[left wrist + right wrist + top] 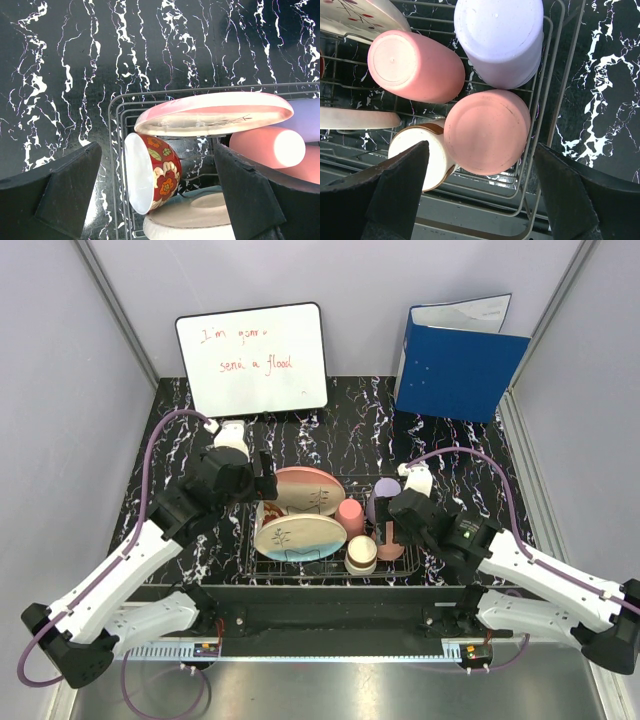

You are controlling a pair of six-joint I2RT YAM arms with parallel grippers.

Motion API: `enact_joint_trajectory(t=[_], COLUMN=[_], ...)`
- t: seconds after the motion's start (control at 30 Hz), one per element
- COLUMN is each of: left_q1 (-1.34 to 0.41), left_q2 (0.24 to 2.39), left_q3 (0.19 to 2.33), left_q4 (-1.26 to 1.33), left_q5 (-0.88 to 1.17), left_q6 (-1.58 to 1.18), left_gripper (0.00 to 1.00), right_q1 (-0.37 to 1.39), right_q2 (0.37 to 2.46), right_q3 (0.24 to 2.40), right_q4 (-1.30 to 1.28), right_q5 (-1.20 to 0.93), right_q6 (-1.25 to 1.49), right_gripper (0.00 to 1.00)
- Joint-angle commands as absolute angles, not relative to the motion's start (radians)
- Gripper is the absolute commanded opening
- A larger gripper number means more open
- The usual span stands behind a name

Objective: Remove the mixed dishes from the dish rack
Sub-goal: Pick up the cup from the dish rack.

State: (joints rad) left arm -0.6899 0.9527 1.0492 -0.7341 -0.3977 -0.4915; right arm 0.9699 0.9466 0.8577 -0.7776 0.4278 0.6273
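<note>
Zero items appear unloaded: two plates [300,537], three tumblers [350,516] and bowls [361,552] fill the dish rack [310,570]; both arms' jaws spread, left at ten o'clock, right at three.

Robot lab test cell — grey panel walls [60,360], handwritten whiteboard [252,358], blue folder [458,365], marble-patterned table [360,420].

Grey wire dish rack [310,568] on marbled table [190,440], two twig-patterned plates [300,537], pink tumbler [350,516], lavender tumbler [386,488], small bowl [361,552], whiteboard [252,358] and blue folder [455,370] behind.
</note>
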Motion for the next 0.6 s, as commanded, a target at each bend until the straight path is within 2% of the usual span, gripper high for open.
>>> enact_joint_trajectory(t=[0.0,0.4,0.57], left_q1=[-0.689,-0.69,-0.69], left_q2=[0.945,0.96,0.959], left_q3=[1.045,1.035,1.037], left_q4=[-0.693,-0.69,-0.69], left_q5=[-0.394,-0.377,-0.377], left_q6=[-0.495,-0.505,-0.503], left_gripper=[0.99,0.99,0.99], right_q1=[0.983,0.983,0.983], right_q2=[0.945,0.991,1.011], right_q3=[0.879,0.831,0.836], right_q4=[-0.781,-0.741,-0.719], right_q5=[0.469,0.482,0.485], right_q6=[0.661,0.664,0.652], right_gripper=[0.92,0.93,0.73])
